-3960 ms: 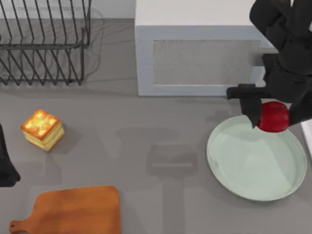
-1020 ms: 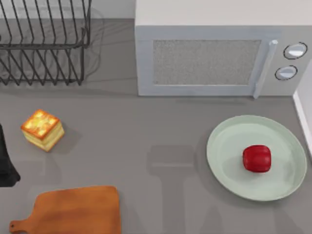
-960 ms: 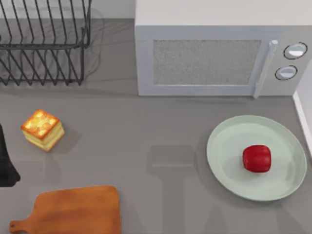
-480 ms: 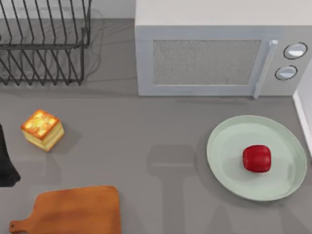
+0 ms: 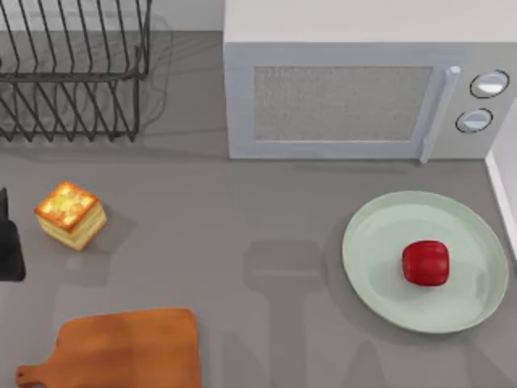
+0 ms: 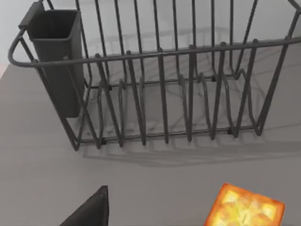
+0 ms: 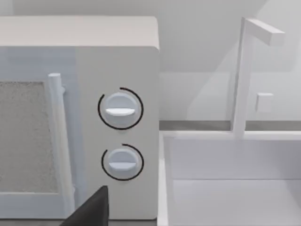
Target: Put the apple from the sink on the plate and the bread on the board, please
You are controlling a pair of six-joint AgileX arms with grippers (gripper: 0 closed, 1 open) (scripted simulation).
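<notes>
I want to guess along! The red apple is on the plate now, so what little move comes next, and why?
Probably the left pincer, at the table's left edge, should slide over above the golden toasted cube of bread. The small red apple already sits on the round mint-green plate, while the bread rests on the grey table, apart from the orange-brown wooden board, which has nothing on it.

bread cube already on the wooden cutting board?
No: in the top view the golden-orange toasted bread cube sits on the grey table, apart from the orange-brown wooden cutting board.
</notes>
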